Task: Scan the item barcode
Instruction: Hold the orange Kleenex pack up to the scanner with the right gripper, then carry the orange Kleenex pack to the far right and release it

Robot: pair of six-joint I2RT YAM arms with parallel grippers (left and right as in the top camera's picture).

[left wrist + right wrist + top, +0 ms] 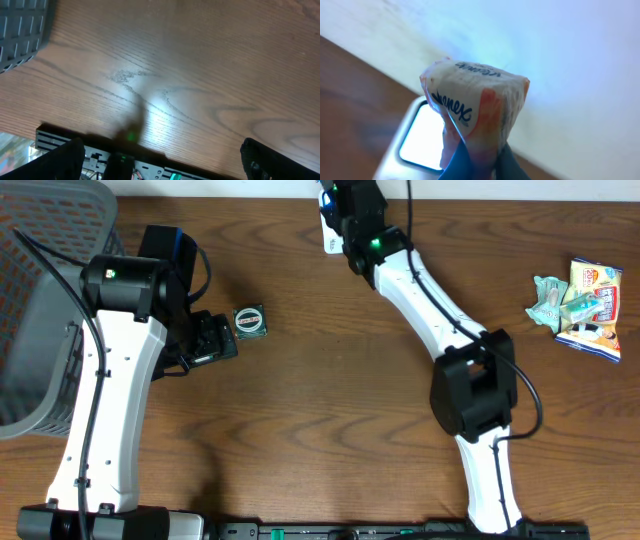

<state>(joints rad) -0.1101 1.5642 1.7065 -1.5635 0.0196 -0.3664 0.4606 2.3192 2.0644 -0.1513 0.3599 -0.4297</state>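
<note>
Two claws work over the wooden table [320, 410]. The right claw [481, 162] is clenched on a Kleenex tissue pack [475, 105], pinching its lower end so the pack juts out past the fingertips. Just beyond the pack lies a scanner [417, 137] with a bright window. The left claw [213, 340] is spread wide and grips nothing. A small tin [249, 321] sits just beside its tips, and a grey basket [40, 330] stands off to its outer side.
</note>
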